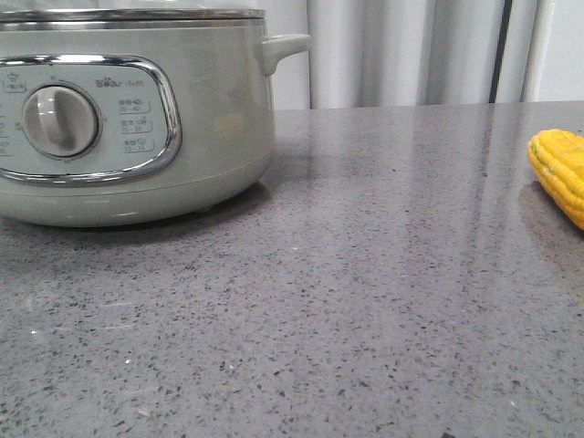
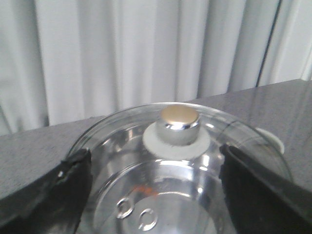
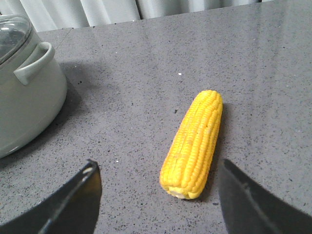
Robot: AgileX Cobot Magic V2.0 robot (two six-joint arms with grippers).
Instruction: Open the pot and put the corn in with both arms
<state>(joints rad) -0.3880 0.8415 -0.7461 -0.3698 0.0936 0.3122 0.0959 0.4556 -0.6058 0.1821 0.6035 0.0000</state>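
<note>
Both sets of jaws stand wide apart and hold nothing. In the left wrist view the left gripper [image 2: 156,195] shows as two dark fingers [image 2: 53,195] at the lower left and lower right corners of the frame, spread to either side of a clear glass lid [image 2: 122,141] that sits on the pot [image 1: 137,119]. At the centre of that lid, in the middle of the frame, a chrome knob [image 2: 179,124] with a flat, pale gold top rises from a white collar; the fingers do not touch it. Through the glass the shiny steel inside shows. Pale pleated curtains [image 2: 146,53] fill the upper half of that frame. In the right wrist view the right gripper [image 3: 158,195] shows the same way, its dark fingers [image 3: 73,200] in the two lower corners, with the corn [image 3: 193,143] lying on the grey speckled bench [image 3: 136,87] between them and a little beyond, untouched. The corn is a bright yellow cob lying lengthwise, just right of centre in that frame. The pot's grey-green wall and side handle [image 3: 34,63] fill the upper left corner there, well apart from the corn. In the front view the pot fills the upper left of the frame, lid on, its chrome-framed panel and round dial [image 1: 60,120] facing the camera, while the corn peeks in at the right edge.
</note>
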